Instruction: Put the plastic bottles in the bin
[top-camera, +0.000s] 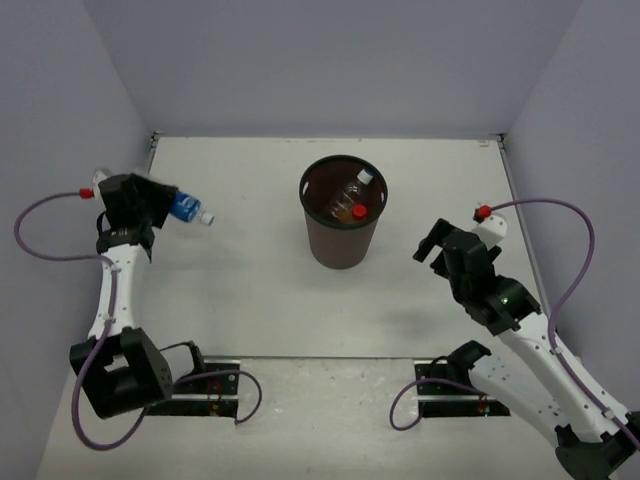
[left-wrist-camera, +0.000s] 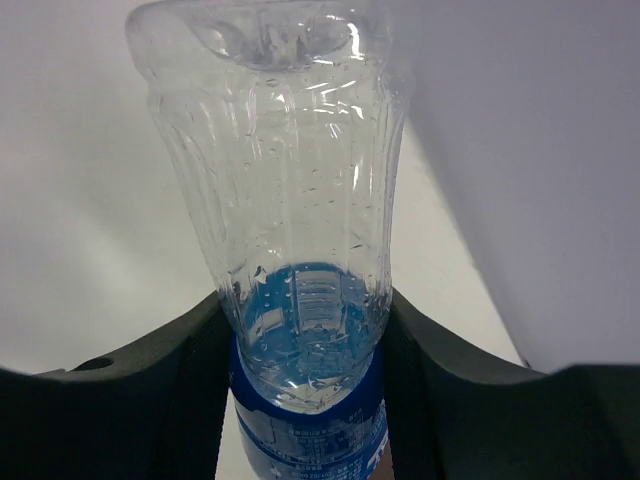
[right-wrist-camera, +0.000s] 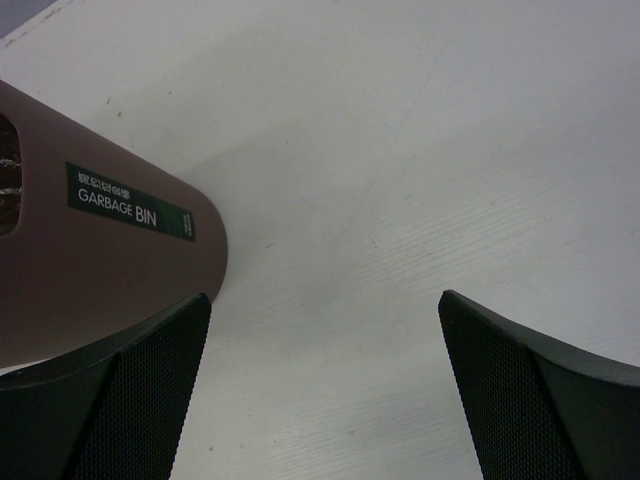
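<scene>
Left tool (top-camera: 163, 203) pinches the clear blue-labelled plastic bottle (top-camera: 188, 208) at the far left of the tabletop (top-camera: 250, 300), well apart from the dark brown round bin (top-camera: 343, 245). Grasp made, by the look of it. Next comes the carry over the bin and the release. Right tool (top-camera: 432, 246) gapes empty.

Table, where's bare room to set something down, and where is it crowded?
Bare table lies between the bin and the arm bases, between the bin and the left gripper holding the blue-label bottle, and behind the bin to the back wall. Tighter: the gap between the bin and the open right gripper.
</scene>
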